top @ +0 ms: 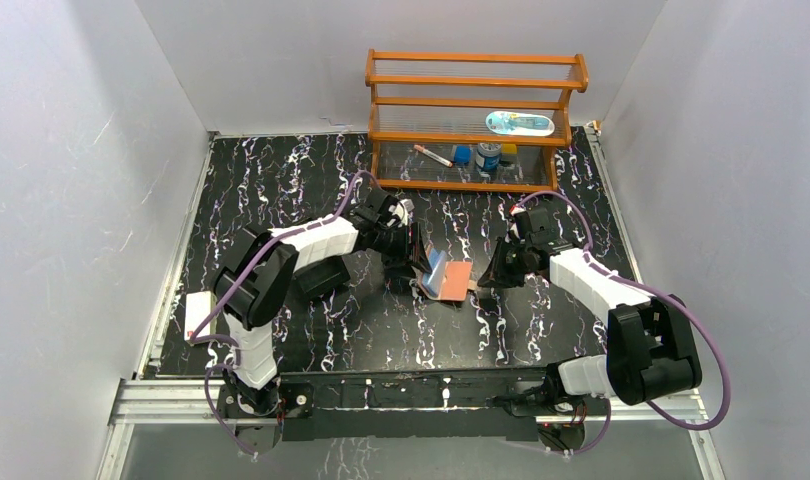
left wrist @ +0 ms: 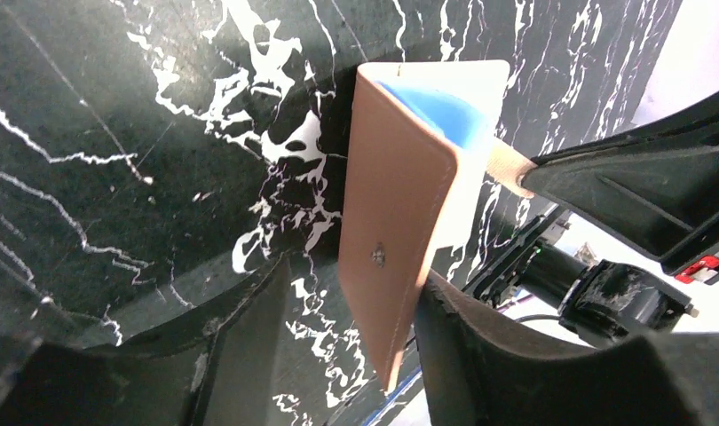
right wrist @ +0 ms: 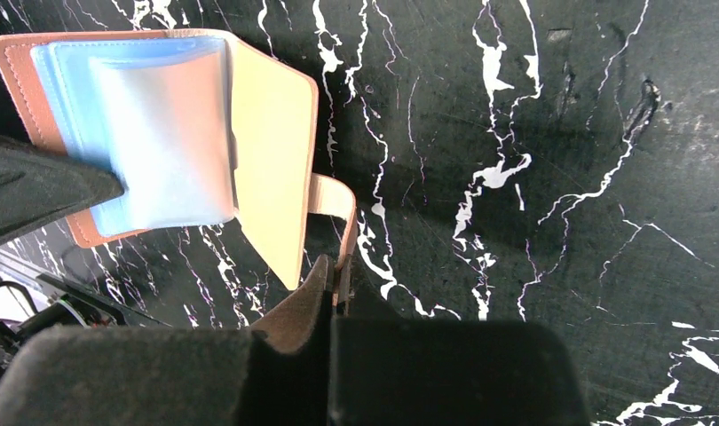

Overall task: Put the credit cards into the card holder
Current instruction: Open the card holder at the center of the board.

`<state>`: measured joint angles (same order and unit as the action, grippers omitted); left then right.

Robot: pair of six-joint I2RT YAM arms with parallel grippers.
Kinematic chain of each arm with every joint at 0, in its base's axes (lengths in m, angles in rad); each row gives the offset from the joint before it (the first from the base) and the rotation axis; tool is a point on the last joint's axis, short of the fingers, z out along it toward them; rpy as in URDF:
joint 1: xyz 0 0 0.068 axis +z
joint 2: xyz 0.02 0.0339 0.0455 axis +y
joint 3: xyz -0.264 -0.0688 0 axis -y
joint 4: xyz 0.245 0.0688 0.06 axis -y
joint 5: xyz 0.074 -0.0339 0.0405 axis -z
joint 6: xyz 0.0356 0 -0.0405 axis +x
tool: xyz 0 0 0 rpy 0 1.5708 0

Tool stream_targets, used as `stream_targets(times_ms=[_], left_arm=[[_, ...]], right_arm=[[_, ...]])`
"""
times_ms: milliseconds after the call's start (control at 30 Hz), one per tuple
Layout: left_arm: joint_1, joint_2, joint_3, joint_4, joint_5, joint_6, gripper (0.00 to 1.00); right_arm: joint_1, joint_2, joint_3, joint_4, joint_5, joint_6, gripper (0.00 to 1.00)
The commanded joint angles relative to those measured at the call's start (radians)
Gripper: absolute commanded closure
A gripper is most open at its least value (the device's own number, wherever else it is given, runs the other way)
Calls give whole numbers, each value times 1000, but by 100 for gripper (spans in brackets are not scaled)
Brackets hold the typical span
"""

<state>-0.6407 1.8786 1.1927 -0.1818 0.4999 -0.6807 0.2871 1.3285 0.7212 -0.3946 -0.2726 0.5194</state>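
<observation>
The tan leather card holder (top: 456,281) stands open mid-table between both grippers. Its inner lining is pale blue, with clear sleeves. My left gripper (left wrist: 351,275) is open around the holder's outer flap (left wrist: 391,222). Its right finger (left wrist: 480,355) touches the flap's edge, while the left finger (left wrist: 240,355) stands apart. My right gripper (right wrist: 338,275) is shut on the holder's snap tab (right wrist: 334,200). A white card (top: 196,313) lies flat at the table's left edge.
A wooden shelf (top: 476,120) with several small items stands at the back of the black marbled table (top: 281,180). White walls close in the left and right sides. The arm bases sit at the near edge.
</observation>
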Motion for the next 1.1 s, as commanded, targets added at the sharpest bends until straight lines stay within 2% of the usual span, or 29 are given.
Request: stream_targets(times_ms=[0, 133, 200, 300, 433, 567, 667, 733, 833, 1000, 1067], left_arm=[[-8, 15, 43, 10, 32, -24, 59], [-9, -11, 44, -4, 25, -36, 85], [-12, -31, 41, -13, 21, -45, 93], [-28, -58, 43, -30, -11, -45, 99], [-69, -80, 82, -107, -109, -6, 98], [-99, -109, 95, -145, -169, -5, 92], [-111, -126, 94, -154, -187, -12, 97], [-119, -128, 94, -157, -188, -16, 97], [-130, -123, 94, -166, -192, -19, 84], [-137, -111, 79, -166, -181, -31, 85], [-138, -107, 74, -166, -175, -32, 81]], right_arm=[[-7, -24, 11, 21, -10, -16, 98], [-7, 0, 60, -48, 14, -2, 82], [-7, -15, 94, -87, 1, 23, 70], [-5, -78, 120, -86, -57, 74, 54], [20, -128, 129, -12, -120, 149, 40], [49, -124, 122, 58, -129, 200, 39], [72, -90, 108, 114, -145, 219, 41], [92, -55, 93, 153, -152, 228, 44], [119, 9, 68, 205, -176, 242, 47], [142, 84, 30, 267, -180, 246, 49], [142, 105, 16, 285, -177, 243, 49]])
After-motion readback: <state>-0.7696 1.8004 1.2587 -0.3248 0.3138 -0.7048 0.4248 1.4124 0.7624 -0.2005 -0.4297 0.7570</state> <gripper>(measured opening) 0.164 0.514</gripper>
